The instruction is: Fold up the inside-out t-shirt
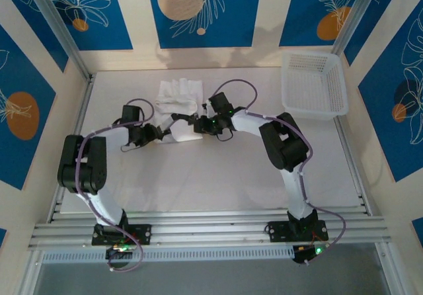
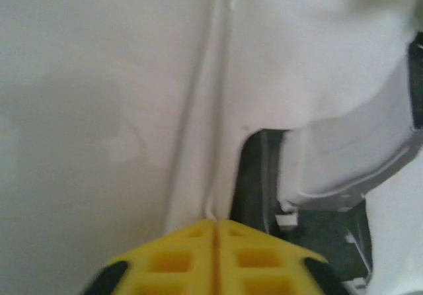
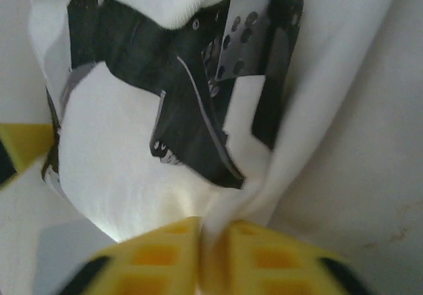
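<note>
status at this frame: the inside-out t-shirt [image 1: 175,95] lay at the far middle of the desk [image 1: 218,182], a compact rumpled patch rather than spread flat. its near edge was lifted between my two arms.

left end effector [image 1: 154,136] was clenched on the shirt. the left wrist view showed the yellow pads [image 2: 178,258] pressed together with a thin seam or hem line running into them. right end effector [image 1: 196,121] was likewise clamped on the shirt, and the right wrist view showed a bunched fold of cloth pinched between its pads [image 3: 264,249]. the two sat close together, almost facing each other.

progress, my read: somewhere mid-fold. the cloth looked gathered, maybe doubled over once, but the edges were not squared and i couldn't count layers, white on white. left to do: carry the held edge over, lay it flat, release, tidy. couldn't tell where the sleeves were.

around: white mesh basket [image 1: 314,106] at the far right corner, well apart from the shirt, not a factor.

in the way: mainly my own arms. the left arm's yellow fingertip showed in the right wrist view right beside the cloth, so snagging or dragging the shirt was the risk. the tight spacing also left little room to move either wrist.
</note>
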{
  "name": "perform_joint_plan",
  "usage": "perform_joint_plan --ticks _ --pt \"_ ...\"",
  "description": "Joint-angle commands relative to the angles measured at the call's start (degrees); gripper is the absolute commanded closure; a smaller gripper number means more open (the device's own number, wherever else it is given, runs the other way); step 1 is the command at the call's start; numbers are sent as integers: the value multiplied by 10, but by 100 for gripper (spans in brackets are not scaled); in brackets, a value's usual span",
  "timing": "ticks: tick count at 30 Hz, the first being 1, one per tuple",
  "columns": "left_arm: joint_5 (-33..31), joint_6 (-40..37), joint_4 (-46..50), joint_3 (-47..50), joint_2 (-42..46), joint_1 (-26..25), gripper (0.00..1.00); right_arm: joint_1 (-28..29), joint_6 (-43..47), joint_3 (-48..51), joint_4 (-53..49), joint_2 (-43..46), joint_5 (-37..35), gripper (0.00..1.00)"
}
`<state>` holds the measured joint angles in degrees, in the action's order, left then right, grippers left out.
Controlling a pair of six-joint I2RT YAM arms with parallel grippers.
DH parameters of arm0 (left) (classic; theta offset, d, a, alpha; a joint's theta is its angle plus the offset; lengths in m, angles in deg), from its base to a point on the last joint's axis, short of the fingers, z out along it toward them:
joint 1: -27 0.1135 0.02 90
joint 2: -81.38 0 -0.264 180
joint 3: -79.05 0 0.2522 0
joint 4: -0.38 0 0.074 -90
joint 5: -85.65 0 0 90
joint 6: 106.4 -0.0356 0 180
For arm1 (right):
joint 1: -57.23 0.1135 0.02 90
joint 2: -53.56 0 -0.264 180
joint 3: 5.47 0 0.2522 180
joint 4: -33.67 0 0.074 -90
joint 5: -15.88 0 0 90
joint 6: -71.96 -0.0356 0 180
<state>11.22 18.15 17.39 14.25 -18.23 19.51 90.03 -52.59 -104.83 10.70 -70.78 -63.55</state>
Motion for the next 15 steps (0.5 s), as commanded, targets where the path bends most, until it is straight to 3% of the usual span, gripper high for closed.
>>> perform_joint_plan --ticks 1,5,8,9,11,12,13,14,15 --pt "40 17 -12 54 45 -18 100 4 -3 45 -7 44 -1 100" --pt "35 40 12 163 157 -53 100 10 -5 182 6 146 6 100" --pt "22 70 61 242 281 -127 100 35 -27 319 19 242 -1 99" --pt "5 85 86 260 328 -164 94 48 -42 370 25 279 -10 98" --pt "-24 122 144 288 425 -220 64 82 -86 465 49 351 -35 94" --pt "-35 135 170 293 465 -235 53 97 -104 497 59 378 -45 87" --pt "-52 144 206 293 513 -248 44 110 -122 524 60 406 -56 73" --pt "-69 146 238 289 555 -254 39 117 -130 534 48 429 -64 62" --pt "-84 144 258 282 585 -255 37 118 -132 533 28 445 -74 57"
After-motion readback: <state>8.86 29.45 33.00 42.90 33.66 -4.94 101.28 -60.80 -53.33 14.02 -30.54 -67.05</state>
